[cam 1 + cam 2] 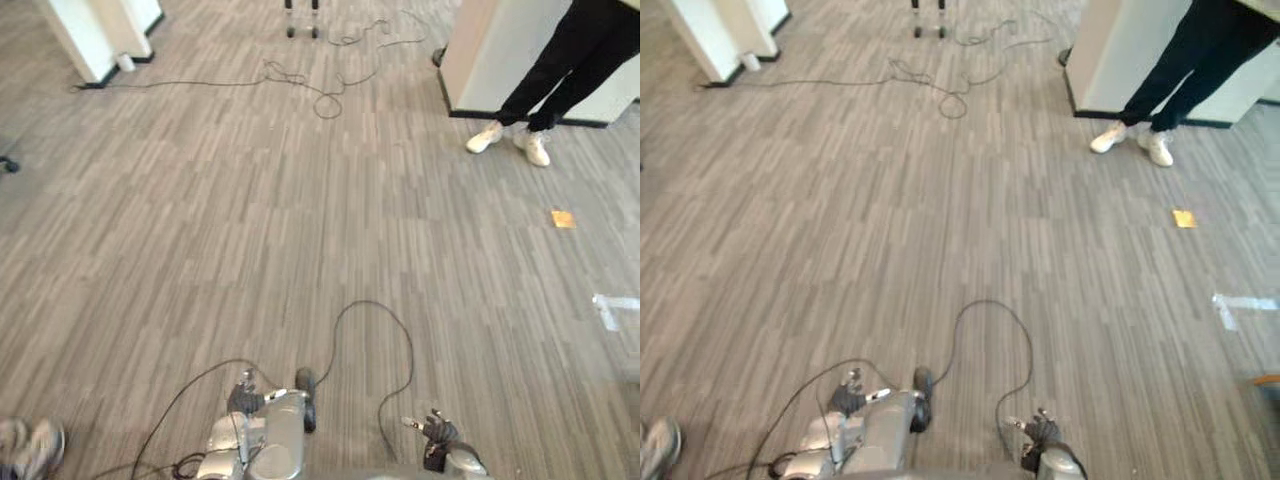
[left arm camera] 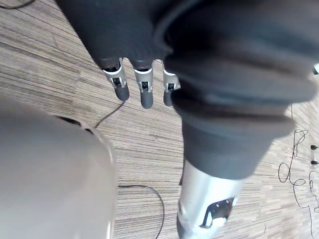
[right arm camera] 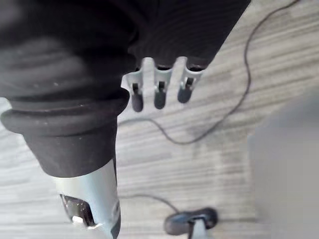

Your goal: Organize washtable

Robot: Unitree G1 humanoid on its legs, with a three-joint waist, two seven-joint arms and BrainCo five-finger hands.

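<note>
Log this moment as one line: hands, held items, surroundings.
left hand: open, empty | right hand: open, empty | orange scrap: lying ahead right | person: standing far right

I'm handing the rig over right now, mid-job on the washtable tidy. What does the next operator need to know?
Left hand: open, holding nothing, hanging low over the floor.
Right hand: open, holding nothing, also low.
The head cameras look down at grey carpet; a person stands by a white cabinet ahead on the right.
Done: nothing that can be confirmed.
Left: find the washtable, then all the organizing.
</note>
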